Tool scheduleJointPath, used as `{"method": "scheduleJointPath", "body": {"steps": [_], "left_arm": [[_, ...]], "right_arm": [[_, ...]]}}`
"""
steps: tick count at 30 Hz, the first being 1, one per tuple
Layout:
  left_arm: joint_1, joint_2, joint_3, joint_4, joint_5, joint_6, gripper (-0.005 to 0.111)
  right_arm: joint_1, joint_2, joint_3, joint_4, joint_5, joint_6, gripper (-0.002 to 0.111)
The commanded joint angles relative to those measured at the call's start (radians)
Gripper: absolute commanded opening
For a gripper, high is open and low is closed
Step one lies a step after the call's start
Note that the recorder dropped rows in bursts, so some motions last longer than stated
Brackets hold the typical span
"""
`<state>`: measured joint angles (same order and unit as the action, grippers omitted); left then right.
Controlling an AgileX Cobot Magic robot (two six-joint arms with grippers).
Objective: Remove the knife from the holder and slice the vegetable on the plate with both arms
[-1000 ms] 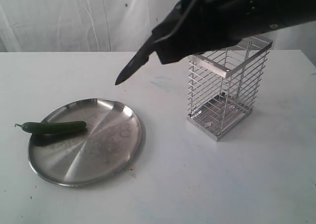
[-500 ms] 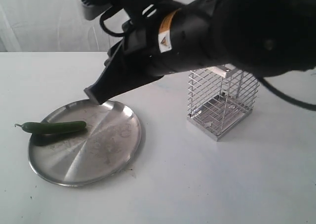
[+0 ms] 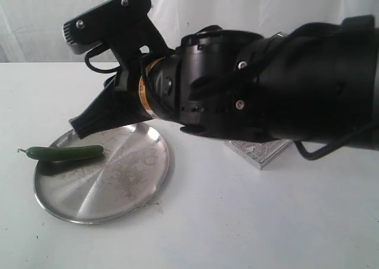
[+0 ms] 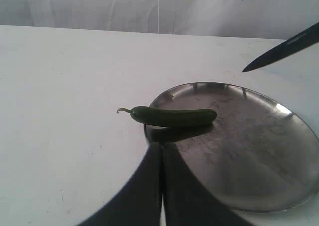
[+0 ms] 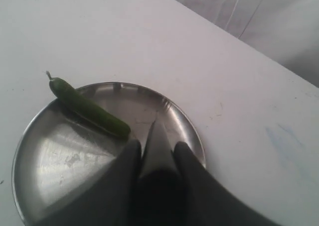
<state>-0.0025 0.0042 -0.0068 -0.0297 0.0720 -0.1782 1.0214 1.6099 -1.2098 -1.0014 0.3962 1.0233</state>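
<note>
**Right wrist view: knife (image 5: 158,159) held over plate (image 5: 60,161)**

Right gripper (image 5: 157,145) is clamped on the knife, with the blade tip above the plate. Vegetable (image 5: 89,108) lies across the plate's rim, its stem overhanging the table (image 5: 75,27). Left gripper (image 4: 161,154), fingers pressed together, hovers near the vegetable. Holder (image 3: 260,153) is mostly hidden behind the right arm (image 3: 284,85).

Right arm crowds the air above the plate

The right arm (image 3: 266,97) spans the middle of the table (image 3: 237,227), hiding most of the holder (image 3: 260,153), and its knife (image 4: 281,48) reaches over the plate (image 3: 112,189). The vegetable (image 3: 65,153) lies across the plate's left rim. The table's near front lies open.
</note>
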Motion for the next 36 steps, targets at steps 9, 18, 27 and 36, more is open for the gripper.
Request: {"method": "scheduleJointPath", "body": {"steps": [9, 18, 27, 36], "left_arm": [[0.002, -0.004, 0.007, -0.006, -0.001, -0.002, 0.0], [0.002, -0.004, 0.007, -0.006, -0.001, -0.002, 0.0], [0.002, -0.004, 0.007, -0.006, -0.001, -0.002, 0.0], [0.002, -0.004, 0.007, -0.006, 0.001, -0.002, 0.0]], "right_arm": [[0.007, 0.067, 0.02, -0.032, -0.044, 0.056, 0.0], [0.007, 0.112, 0.079, -0.13, -0.085, 0.161, 0.0], [0.007, 0.127, 0.121, -0.298, -0.083, 0.42, 0.0], [0.007, 0.127, 0.212, -0.204, -0.177, 0.462, 0.0]]}}
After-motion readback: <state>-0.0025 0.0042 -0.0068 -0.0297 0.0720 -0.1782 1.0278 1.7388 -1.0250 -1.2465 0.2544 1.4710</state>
